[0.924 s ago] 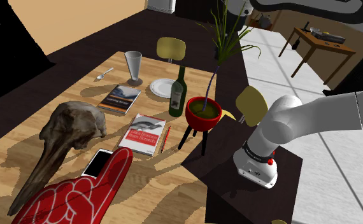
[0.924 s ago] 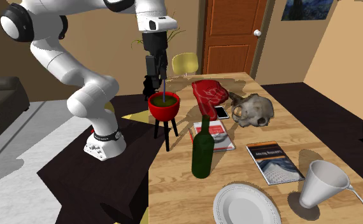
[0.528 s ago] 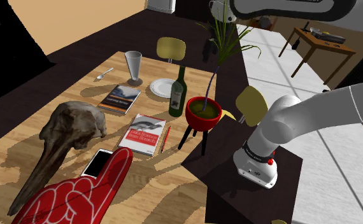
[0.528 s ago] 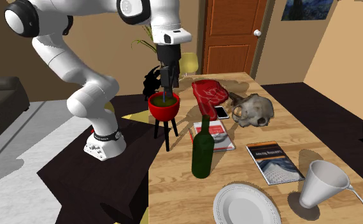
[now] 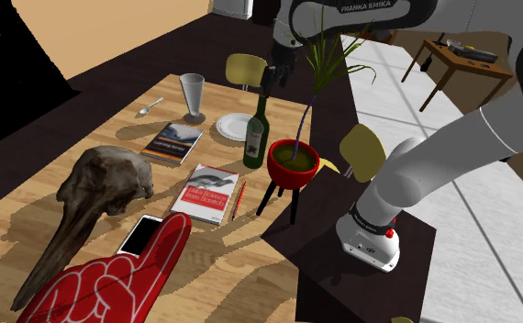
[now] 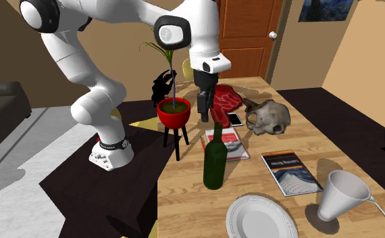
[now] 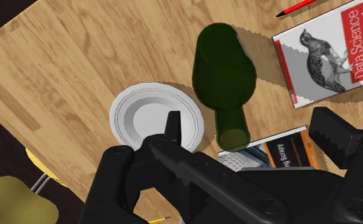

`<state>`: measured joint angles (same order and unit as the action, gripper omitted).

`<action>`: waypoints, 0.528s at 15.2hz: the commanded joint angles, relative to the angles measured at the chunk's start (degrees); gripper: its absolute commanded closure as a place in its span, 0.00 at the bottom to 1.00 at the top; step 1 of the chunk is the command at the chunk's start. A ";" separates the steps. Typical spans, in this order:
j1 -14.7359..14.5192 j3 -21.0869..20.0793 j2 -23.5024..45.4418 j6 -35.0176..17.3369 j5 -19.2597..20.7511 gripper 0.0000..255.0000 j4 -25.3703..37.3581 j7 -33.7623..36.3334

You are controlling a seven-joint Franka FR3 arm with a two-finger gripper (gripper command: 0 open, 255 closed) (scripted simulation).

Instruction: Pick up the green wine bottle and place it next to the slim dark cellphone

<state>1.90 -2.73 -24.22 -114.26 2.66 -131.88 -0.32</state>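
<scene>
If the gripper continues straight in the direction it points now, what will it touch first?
Most likely the green wine bottle. The gripper points down over the table, and in the wrist view the bottle's mouth lies between the open jaws. Depth is unclear, so they might pass either side of the neck.

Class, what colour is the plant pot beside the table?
The plant pot is red; the shoulder view shows it best.

Glossy white arm [image 6: 83,64]: rounded links, dark grey rings at the joints, round grey caps on the joint ends. "FRANKA EMIKA" lettering [image 5: 376,6] runs along one link; the base flange [image 5: 370,242] is white with a black band, small print and a red dot. The gripper [image 6: 202,116] is all black and blocky.
</scene>
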 commanded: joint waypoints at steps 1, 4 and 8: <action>0.17 -0.05 4.53 -3.08 -0.46 0.00 1.61 1.08; 0.22 -0.04 5.41 -4.88 -0.43 0.00 0.70 1.20; 0.29 -0.01 6.64 -8.07 -0.29 0.00 -1.26 1.29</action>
<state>2.21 -2.67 -17.92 -121.26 2.34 -132.44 0.83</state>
